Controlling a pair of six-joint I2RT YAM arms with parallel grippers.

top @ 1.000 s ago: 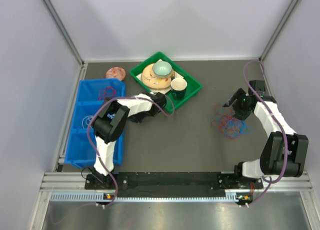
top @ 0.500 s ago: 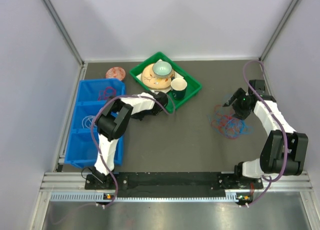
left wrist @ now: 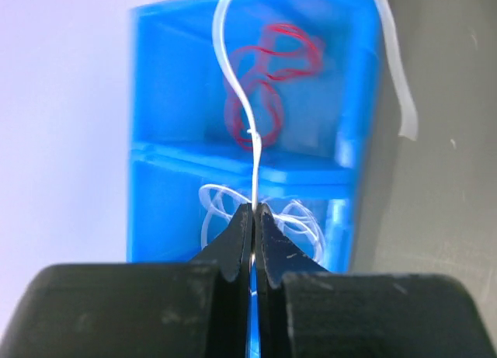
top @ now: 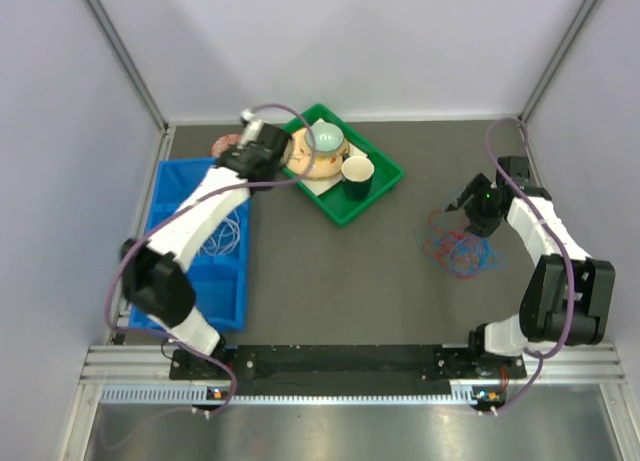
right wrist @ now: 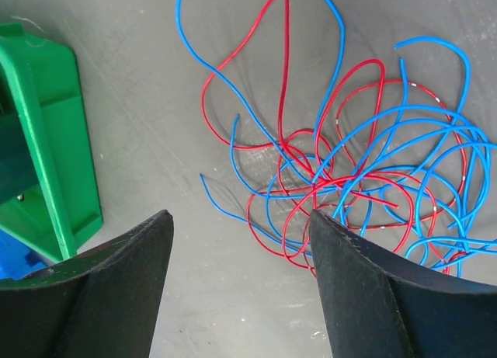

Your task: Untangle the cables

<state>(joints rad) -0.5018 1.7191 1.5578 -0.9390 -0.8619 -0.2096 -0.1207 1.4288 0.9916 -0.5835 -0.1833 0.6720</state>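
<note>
The left pincer (left wrist: 254, 217) is pressed together on a white cable (left wrist: 253, 168). The cable rises from between the tips, bends left and leaves the top of the left wrist view. The right pincer (right wrist: 241, 218) is spread wide, its tips apart above the left part of a tangle (right wrist: 365, 179) of red and blue cables. Whether the tips touch any strand I cannot tell.

In the top view the counter (top: 330, 271) fills the middle of the frame. The blue bin (top: 160, 206) lies along its left side, and the left arm reaches over the bin toward the upper right. The green tray (top: 378, 193) sits at upper centre. It carries a plate (top: 300, 159), a bowl (top: 324, 136) on the plate and a cup (top: 357, 173) just beside them. The tangle lies on the counter at the right of the frame, under the right pincer and well apart from the tray and bin.

In the left wrist view the bin's upper compartment holds red cables (left wrist: 264, 86) in loose loops. The compartment below holds white loops (left wrist: 299, 222), just behind the pincer's tips. A blurred white strand (left wrist: 400, 86) hangs at the upper right of that view, over the counter beside the bin.
</note>
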